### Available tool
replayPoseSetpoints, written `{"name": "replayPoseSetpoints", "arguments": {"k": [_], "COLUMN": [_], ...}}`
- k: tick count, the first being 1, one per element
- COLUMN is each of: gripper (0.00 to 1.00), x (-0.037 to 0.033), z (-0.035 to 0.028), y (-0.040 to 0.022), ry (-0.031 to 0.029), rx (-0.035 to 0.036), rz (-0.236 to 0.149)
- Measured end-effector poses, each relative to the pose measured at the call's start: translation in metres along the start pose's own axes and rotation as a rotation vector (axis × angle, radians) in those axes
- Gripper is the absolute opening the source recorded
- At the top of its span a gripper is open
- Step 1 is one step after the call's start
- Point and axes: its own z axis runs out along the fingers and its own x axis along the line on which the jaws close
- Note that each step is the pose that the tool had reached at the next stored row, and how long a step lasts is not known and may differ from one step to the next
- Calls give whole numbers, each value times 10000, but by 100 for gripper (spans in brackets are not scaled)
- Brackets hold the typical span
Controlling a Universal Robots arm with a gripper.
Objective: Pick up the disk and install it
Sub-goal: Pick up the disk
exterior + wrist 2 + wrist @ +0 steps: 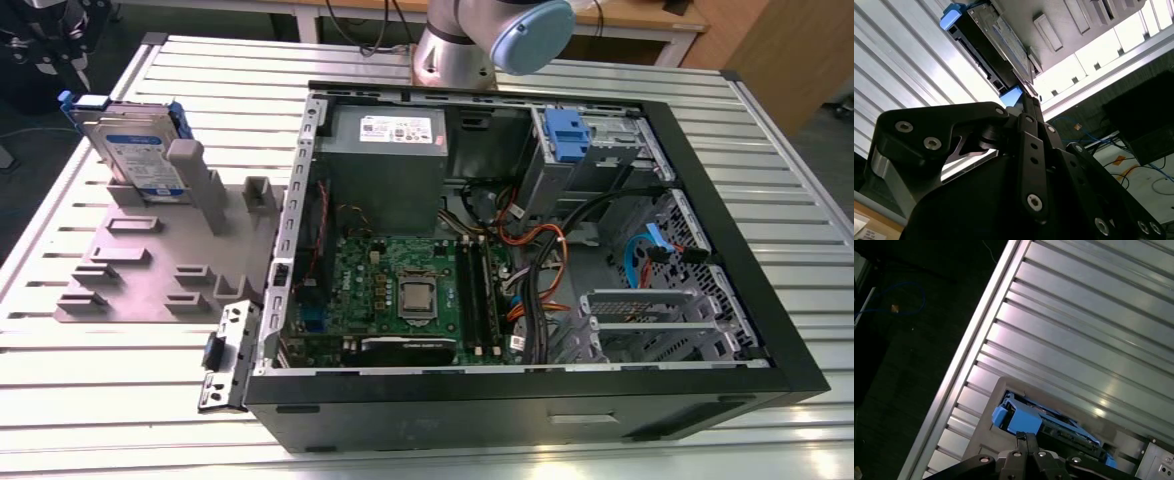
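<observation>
At the far side of the exterior view's left, the disk (pixel 134 150) stood in a grey holder (pixel 147 270) on the ridged metal table (pixel 120 400). It stood on one short end. Its long side ran up and down and leaned back a little. The face with the blue-and-white label looked out toward the front and the exterior view's right. The blue frame showed at its top and along one edge.

In both wrist views the disk (pixel 996 42) (pixel 1019 420) lay out past the tip of the claw (pixel 1029 95) (pixel 1024 437), right in line with it. The claw was apart from the disk and held nothing. Its two fingers looked pressed together into one thin point.

Next to the holder, toward the middle, sat the open computer (pixel 534 410), lying on its side. Inside it I could see a grey metal box (pixel 387 170) at the back and a green board (pixel 400 290) in front of that. The foot of the arm (pixel 467 40) stood just behind the computer. Farther to the exterior view's right, a small blue clip (pixel 567 135) sat in a bay at the back. Orange, black and blue wires (pixel 547 260) curled below it.
</observation>
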Motion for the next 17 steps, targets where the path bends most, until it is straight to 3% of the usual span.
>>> {"name": "replayPoseSetpoints", "arguments": {"k": [4,17], "gripper": [11,11], "x": [0,0], "z": [1,0], "y": [0,0], "ry": [7,93], "rx": [-1,-1], "rz": [-201,-2216]}}
